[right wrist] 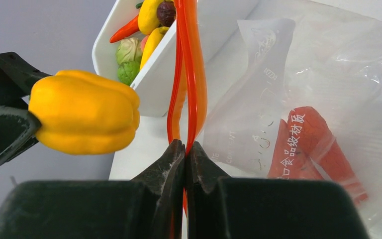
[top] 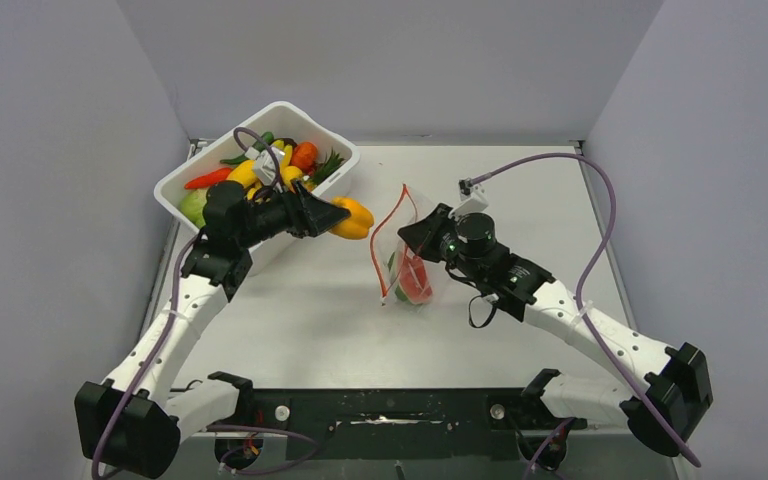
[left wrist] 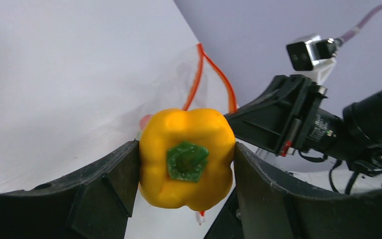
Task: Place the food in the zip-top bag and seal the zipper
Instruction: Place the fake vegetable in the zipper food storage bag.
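While from above the left gripper (top: 333, 214) clamps a glossy yellow pepper (top: 353, 218) between white tub (top: 318, 129) and clear zip-top bag (top: 400, 238), the left wrist view shows its green stem (left wrist: 186, 160), the right wrist view the right gripper (right wrist: 185, 149) pinching the red zipper (right wrist: 191, 74).

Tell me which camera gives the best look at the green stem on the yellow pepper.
The left wrist view: the green stem faces the lens, centred on the yellow pepper. The top and right wrist views show only the pepper's yellow sides, no stem.
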Controlling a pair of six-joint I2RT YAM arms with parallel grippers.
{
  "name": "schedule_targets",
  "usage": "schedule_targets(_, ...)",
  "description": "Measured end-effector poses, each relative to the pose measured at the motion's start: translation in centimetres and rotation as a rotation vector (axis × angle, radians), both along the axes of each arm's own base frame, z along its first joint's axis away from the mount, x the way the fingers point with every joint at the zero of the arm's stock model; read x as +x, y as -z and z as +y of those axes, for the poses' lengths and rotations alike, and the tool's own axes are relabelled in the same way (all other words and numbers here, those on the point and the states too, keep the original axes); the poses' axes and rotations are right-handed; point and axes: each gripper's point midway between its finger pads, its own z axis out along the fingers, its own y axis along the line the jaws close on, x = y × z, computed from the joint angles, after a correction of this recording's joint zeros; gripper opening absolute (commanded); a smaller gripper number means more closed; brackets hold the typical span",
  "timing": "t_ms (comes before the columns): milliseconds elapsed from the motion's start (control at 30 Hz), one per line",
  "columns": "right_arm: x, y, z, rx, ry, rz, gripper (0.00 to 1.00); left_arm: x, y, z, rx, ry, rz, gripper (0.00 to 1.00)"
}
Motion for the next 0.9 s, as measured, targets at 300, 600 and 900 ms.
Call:
schedule_targets(300,-0.1,-1.0,1.0,0.040,-0.025,-0.007,0.00,-2.4,-1.3,-3.5,-0.137,0.123,-0.035,0.29)
schedule_targets(600,-0.1,-1.2,1.2,0.049,-0.034,-0.012,0.00,-1.7,1.3,-4.1,-0.087,0.096,-0.014,0.28)
schedule_targets(900,-0.3,-2.2,2.0,0.086,-0.072,-0.039,0.00,-1.1,5.4,-4.4,0.062,0.034,0.031,0.28)
